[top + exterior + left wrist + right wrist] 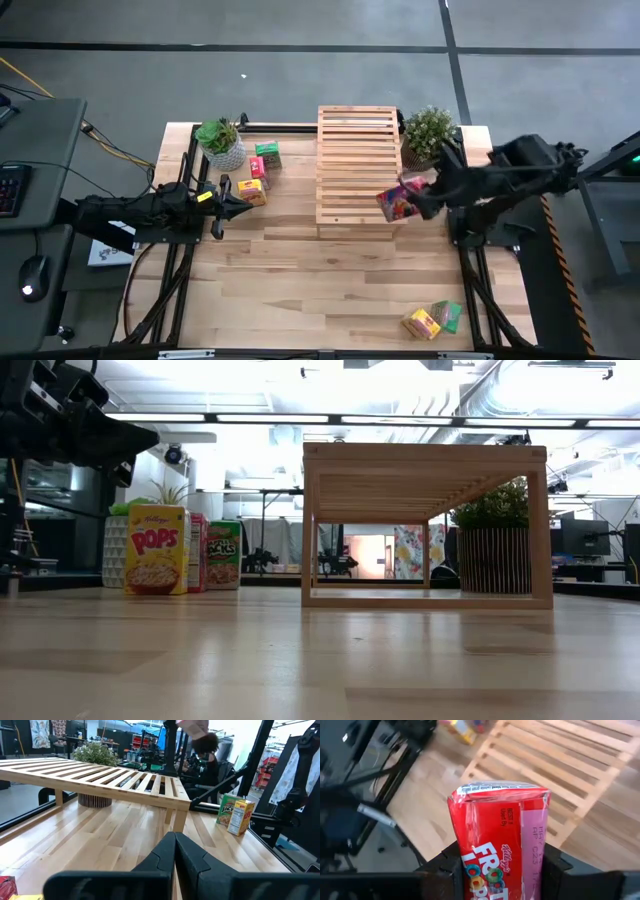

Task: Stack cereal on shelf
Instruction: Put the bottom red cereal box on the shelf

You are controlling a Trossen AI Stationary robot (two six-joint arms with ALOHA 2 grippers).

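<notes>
While the right tool [412, 200] holds a red box [398, 201] tight between its two fingers, the box hangs just past the shelf's [357, 165] near right corner, up off the tabletop [330, 280].

What could go wrong: the grip sits low on the box, so most of it sticks out past the fingers. If the arm swings fast, the box may tip or slip, I think. It could also bump the shelf edge on the way over, & push the shelf. If it lands on a gap between slats at a slant, it may fall over.

Box look: small cardboard, red front w/ white letters, pink side w/ tiny print, top flap a bit crinkled.

Other cereal: a yellow box [251, 191], a 2nd red box [259, 166] & a green box [267, 153] sit close together left of the shelf, near a potted plant [221, 142]. One more yellow box [421, 323] & one more green box [446, 315] lie at the front right, well apart from the shelf. Shelf top has nothing on it yet.

Left tool [225, 194] waits by the yellow box, fingers closed, holding nothing.
</notes>
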